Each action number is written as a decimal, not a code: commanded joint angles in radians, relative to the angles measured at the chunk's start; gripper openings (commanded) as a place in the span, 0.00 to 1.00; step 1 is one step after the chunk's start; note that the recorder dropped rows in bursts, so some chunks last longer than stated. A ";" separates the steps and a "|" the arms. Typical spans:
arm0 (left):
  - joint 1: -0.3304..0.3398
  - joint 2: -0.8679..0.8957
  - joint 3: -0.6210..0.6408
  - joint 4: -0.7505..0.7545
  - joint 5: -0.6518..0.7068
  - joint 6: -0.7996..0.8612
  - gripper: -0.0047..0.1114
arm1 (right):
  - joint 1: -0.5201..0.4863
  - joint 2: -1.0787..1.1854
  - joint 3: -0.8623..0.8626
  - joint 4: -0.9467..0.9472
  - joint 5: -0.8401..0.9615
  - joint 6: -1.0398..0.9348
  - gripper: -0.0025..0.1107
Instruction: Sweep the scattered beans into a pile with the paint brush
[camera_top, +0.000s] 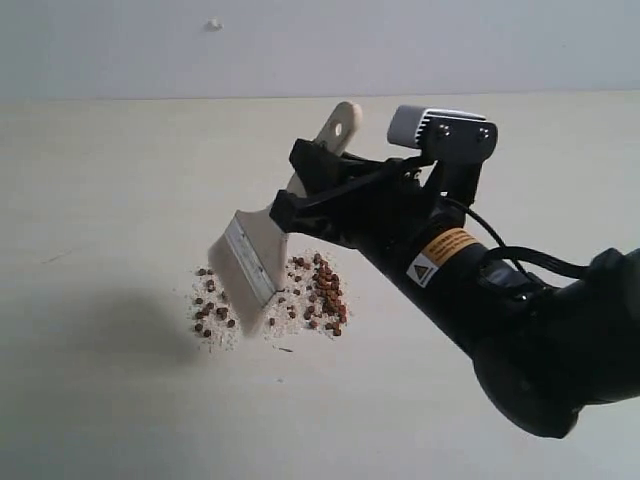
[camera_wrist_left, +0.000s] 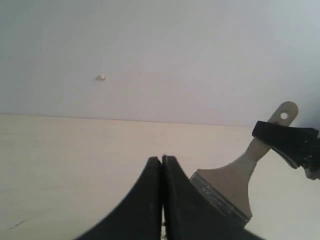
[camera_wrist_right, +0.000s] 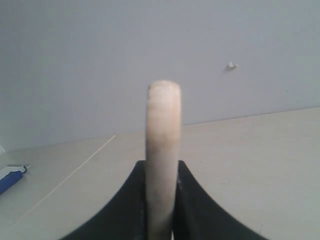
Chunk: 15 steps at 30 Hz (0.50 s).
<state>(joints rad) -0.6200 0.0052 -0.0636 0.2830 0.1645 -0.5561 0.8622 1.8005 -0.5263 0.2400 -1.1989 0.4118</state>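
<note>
My right gripper (camera_top: 300, 185) is shut on the cream handle of the paint brush (camera_top: 252, 262), which it holds tilted, hole end up. The off-white bristles (camera_top: 238, 300) touch the table inside the patch of beans. The reddish-brown beans (camera_top: 322, 290) lie in a denser cluster right of the bristles, and a looser group (camera_top: 210, 310) lies to their left among pale crumbs. In the right wrist view the handle (camera_wrist_right: 162, 130) stands between the right gripper's (camera_wrist_right: 162, 167) fingers. My left gripper (camera_wrist_left: 161, 160) is shut and empty, with the paint brush (camera_wrist_left: 227, 182) just beyond it. It is out of the exterior view.
The pale table (camera_top: 120, 200) runs back to a grey wall with a small bump (camera_top: 213, 24). My right arm's black body (camera_top: 500, 320) fills the lower right of the exterior view. A blue and white object (camera_wrist_right: 10, 177) lies at the table's edge in the right wrist view.
</note>
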 joint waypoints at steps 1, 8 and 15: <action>0.004 -0.005 0.006 0.001 -0.008 0.002 0.04 | 0.042 0.028 -0.044 -0.004 -0.022 -0.006 0.02; 0.004 -0.005 0.006 0.001 -0.008 0.002 0.04 | 0.120 0.030 -0.142 0.121 0.105 -0.154 0.02; 0.004 -0.005 0.006 0.001 -0.008 0.002 0.04 | 0.143 0.067 -0.205 0.130 0.154 -0.189 0.02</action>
<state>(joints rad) -0.6200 0.0052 -0.0636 0.2830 0.1645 -0.5561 0.9973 1.8467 -0.7042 0.3613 -1.0712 0.2375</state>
